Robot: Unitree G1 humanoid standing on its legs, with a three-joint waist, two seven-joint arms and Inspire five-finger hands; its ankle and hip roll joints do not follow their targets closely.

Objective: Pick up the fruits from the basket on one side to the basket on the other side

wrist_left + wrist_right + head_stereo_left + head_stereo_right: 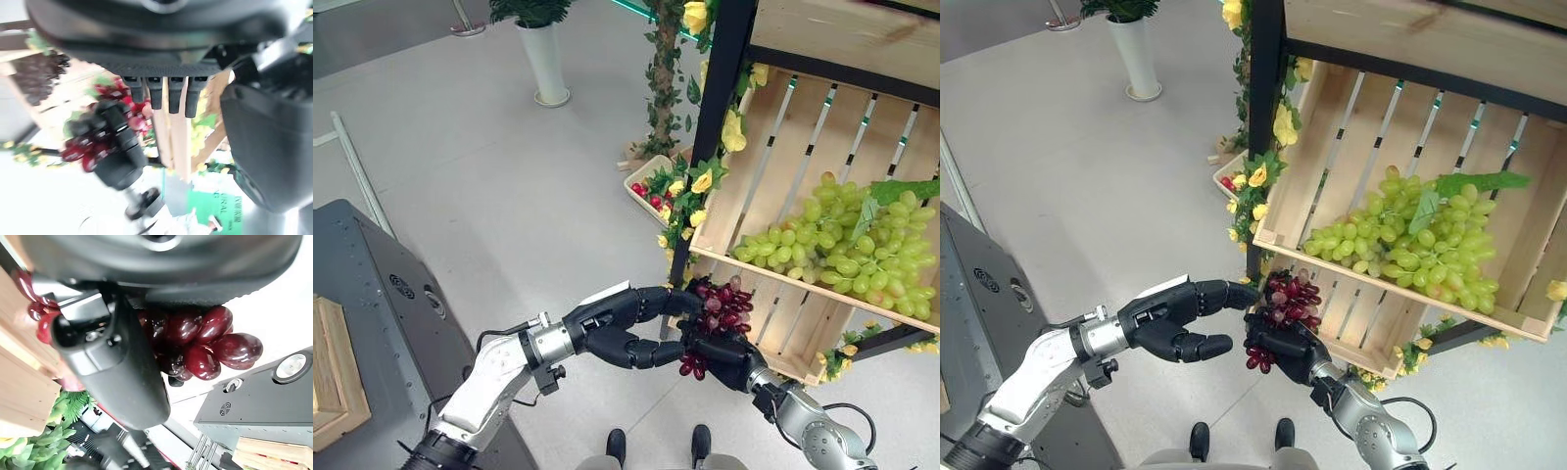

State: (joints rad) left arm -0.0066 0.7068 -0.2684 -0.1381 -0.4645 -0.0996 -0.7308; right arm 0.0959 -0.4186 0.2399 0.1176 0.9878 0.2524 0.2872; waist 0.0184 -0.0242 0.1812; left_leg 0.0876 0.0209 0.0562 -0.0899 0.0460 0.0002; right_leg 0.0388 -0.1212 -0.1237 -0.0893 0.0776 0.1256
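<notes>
Right robot hand (1285, 351) grips red grapes (1290, 297) at the crate (1351, 294) edge; left robot hand (1170, 318), fingers loosely extended, reaches in beside it.

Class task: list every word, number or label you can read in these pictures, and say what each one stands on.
Green sign: white lettering, too blurred to read.
Grey cabinet: small round mark, too small to read.
Wooden crate and red grapes: no print.

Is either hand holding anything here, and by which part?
The right hand is curled round a bunch of red grapes, gripping its lower part from beneath. The left hand reaches toward the bunch, fingers loosely bent, holding nothing.
</notes>
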